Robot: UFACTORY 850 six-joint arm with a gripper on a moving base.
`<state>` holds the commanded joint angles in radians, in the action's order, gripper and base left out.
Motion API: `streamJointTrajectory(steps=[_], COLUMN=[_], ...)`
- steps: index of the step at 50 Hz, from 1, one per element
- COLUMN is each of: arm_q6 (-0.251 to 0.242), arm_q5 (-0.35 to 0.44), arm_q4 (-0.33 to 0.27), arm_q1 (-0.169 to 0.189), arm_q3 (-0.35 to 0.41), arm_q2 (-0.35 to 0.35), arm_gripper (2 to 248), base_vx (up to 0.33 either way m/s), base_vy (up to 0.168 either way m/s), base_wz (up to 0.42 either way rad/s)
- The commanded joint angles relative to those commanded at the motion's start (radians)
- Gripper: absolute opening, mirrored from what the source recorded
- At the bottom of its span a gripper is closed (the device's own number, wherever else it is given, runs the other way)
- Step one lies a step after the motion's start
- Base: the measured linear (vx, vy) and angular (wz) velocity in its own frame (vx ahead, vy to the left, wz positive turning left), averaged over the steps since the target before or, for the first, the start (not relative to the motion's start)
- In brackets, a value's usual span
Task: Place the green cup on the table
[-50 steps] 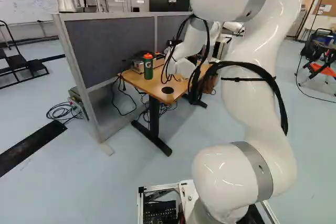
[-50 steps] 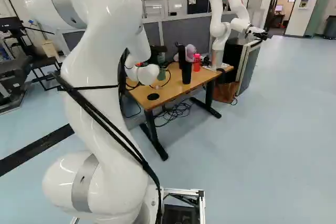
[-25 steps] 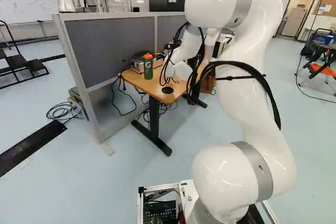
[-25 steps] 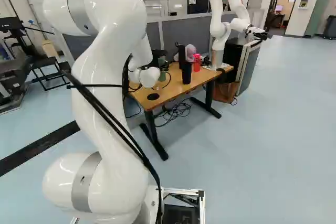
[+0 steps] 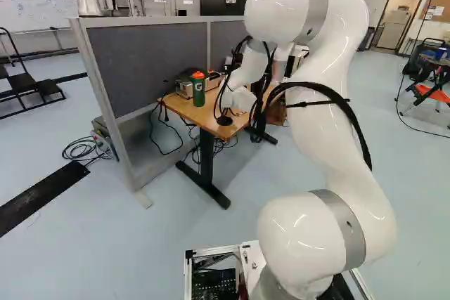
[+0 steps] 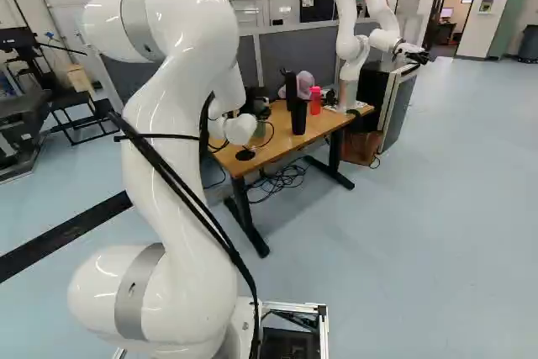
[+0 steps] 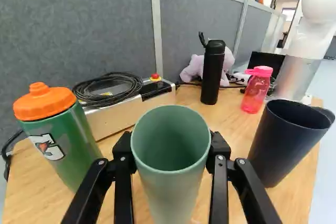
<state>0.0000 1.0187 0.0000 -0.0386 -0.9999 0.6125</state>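
In the right base view my gripper (image 6: 257, 106) shows as a dark shape past the wrist, over the wooden table (image 6: 290, 139). The wrist view has the gripper (image 7: 171, 157) shut on the green cup (image 7: 176, 192), one finger on each side of it. The cup is upright, its open rim towards the camera. Its base is hidden, so I cannot tell whether it touches the tabletop.
A green bottle with orange lid (image 7: 58, 135) and a dark tumbler (image 7: 286, 140) flank the cup. Beyond stand a cable-topped box (image 7: 126, 111), a black flask (image 7: 212, 72) and a pink bottle (image 7: 257, 90). A grey partition (image 5: 148, 61) lines the table; another robot (image 6: 355, 48) stands behind.
My arm's upper part has swung left in the left base view and right in the right base view, and its wrist is lower over the table. The base has stayed still.
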Motion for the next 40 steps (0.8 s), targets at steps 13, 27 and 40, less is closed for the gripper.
streamJointTrajectory(steps=[13, 27, 40], arm_q6=[0.0, 0.0, 0.0], arm_q5=[0.0, 0.0, 0.0], arm_q4=[0.0, 0.0, 0.0], arm_q1=[0.0, 0.0, 0.0], arm_q3=[-0.004, -0.004, -0.004], arm_q2=[0.021, 0.023, 0.023], arm_gripper=[127, 202, 247], base_vx=[0.0, 0.0, 0.0], base_vy=[0.0, 0.0, 0.0], base_wz=[0.0, 0.0, 0.0])
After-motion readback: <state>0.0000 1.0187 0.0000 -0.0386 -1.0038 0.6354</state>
